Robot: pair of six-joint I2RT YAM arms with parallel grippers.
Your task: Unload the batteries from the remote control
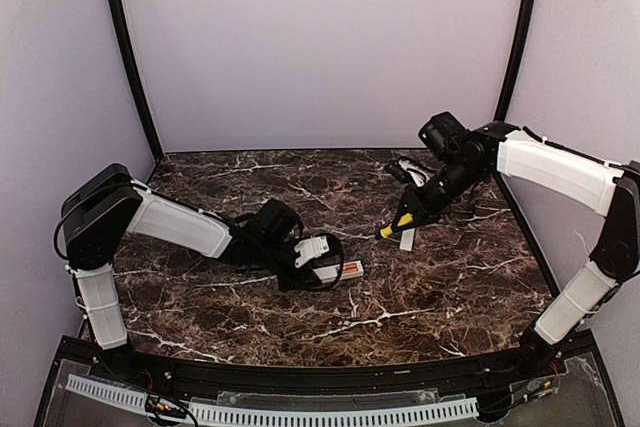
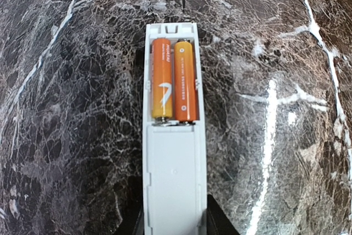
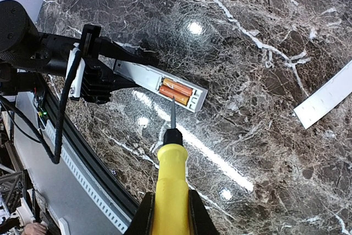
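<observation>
The white remote control (image 1: 338, 269) lies with its open bay up, and my left gripper (image 1: 316, 257) is shut on its near end. In the left wrist view the remote (image 2: 173, 169) sits between the dark fingers (image 2: 221, 225), with two orange batteries (image 2: 175, 80) side by side in the bay. My right gripper (image 1: 420, 199) is shut on the yellow-handled screwdriver (image 1: 397, 222), held above the table to the remote's right. In the right wrist view the screwdriver (image 3: 170, 180) points its dark tip toward the batteries (image 3: 176, 91) in the remote (image 3: 137, 72), without touching them.
The flat white cover strip (image 1: 407, 238) lies on the marble under the right gripper, and it also shows in the right wrist view (image 3: 324, 100). The left arm (image 3: 49, 61) and its cable reach in from the left. A black rail (image 1: 320, 377) runs along the near edge.
</observation>
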